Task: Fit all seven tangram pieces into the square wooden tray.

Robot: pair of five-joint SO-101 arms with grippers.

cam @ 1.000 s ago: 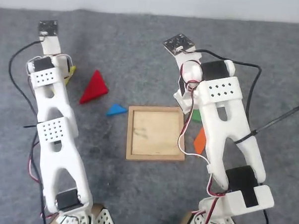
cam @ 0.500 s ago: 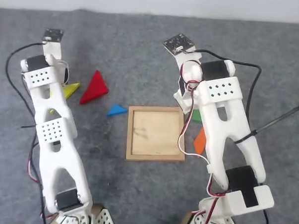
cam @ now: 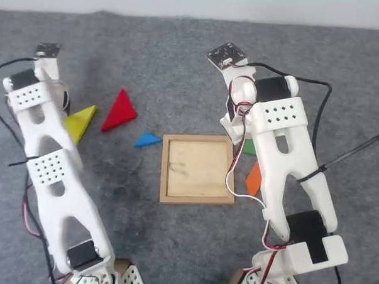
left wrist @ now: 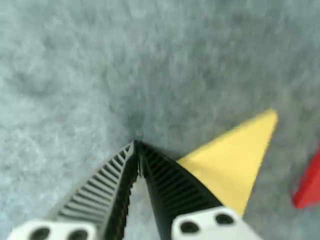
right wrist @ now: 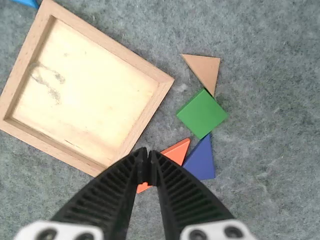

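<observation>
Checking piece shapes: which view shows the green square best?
The right wrist view: the green square lies fully exposed beside the tray. In the high view the right arm covers most of it.

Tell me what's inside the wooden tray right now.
No pieces; the tray has a bare wood floor with a faint smudge. In the high view, the right arm's cable crosses one rim, hiding only a sliver.
</observation>
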